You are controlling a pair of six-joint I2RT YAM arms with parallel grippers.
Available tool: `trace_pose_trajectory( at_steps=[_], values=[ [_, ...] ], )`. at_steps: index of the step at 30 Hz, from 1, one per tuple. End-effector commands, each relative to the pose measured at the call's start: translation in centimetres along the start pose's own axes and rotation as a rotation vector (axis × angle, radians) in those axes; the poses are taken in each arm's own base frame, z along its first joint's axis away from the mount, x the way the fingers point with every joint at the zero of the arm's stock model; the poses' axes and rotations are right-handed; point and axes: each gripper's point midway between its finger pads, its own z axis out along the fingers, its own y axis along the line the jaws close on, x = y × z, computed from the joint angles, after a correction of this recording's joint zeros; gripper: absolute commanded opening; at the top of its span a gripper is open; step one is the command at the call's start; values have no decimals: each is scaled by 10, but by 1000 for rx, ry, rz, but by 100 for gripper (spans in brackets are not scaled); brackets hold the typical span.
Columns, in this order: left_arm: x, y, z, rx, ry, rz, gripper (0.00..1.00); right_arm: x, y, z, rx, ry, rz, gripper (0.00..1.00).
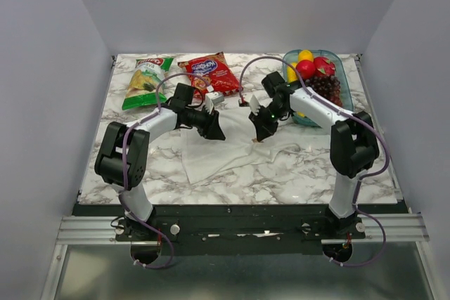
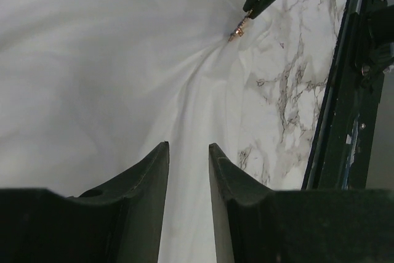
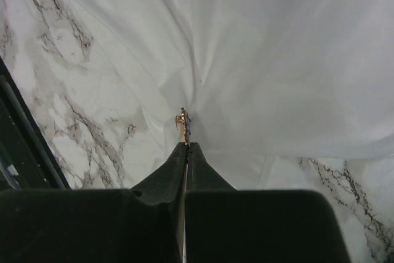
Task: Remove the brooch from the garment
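A white garment (image 1: pixel 218 152) lies spread on the marble table. My right gripper (image 1: pixel 260 137) is shut on the brooch (image 3: pixel 183 125), a tiny gold-edged pin with blue stones seen edge-on at its fingertips. The cloth (image 3: pixel 258 60) is drawn into folds that run toward the pin. In the left wrist view the brooch (image 2: pixel 237 31) shows at the tip of the right fingers, with the cloth (image 2: pixel 111 72) bunched up to it. My left gripper (image 2: pixel 188 147) is open, its fingers low over the garment to the left of the brooch; it also shows in the top view (image 1: pixel 216 131).
A green snack bag (image 1: pixel 146 81) and a red snack bag (image 1: pixel 209 74) lie at the back of the table. A clear bin (image 1: pixel 342 72) with fruit and grapes stands at the back right. The dark table frame (image 2: pixel 345 109) runs along the near edge.
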Motion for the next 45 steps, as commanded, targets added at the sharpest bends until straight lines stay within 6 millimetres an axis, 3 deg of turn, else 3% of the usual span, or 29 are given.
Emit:
trace_pose_trajectory(
  at_steps=[1, 9, 17, 25, 33, 45],
  values=[
    [-6, -19, -3, 66, -48, 84, 40, -12, 16, -1, -148, -111, 119, 8],
    [-1, -36, -3, 71, -39, 134, 40, -25, 30, 4, -331, -246, 133, 9],
    [-26, -35, 8, 51, -89, 161, 40, -31, 33, 6, -417, -289, 151, 9],
    [-28, -47, 24, 106, -67, 168, 36, -31, 42, 4, -486, -310, 166, 9],
    [-23, -61, 40, 180, -25, 151, 34, -29, 43, 3, -509, -325, 186, 9],
    [-28, -58, 51, 205, -9, 152, 29, -32, 35, 1, -478, -312, 173, 9]
  ],
)
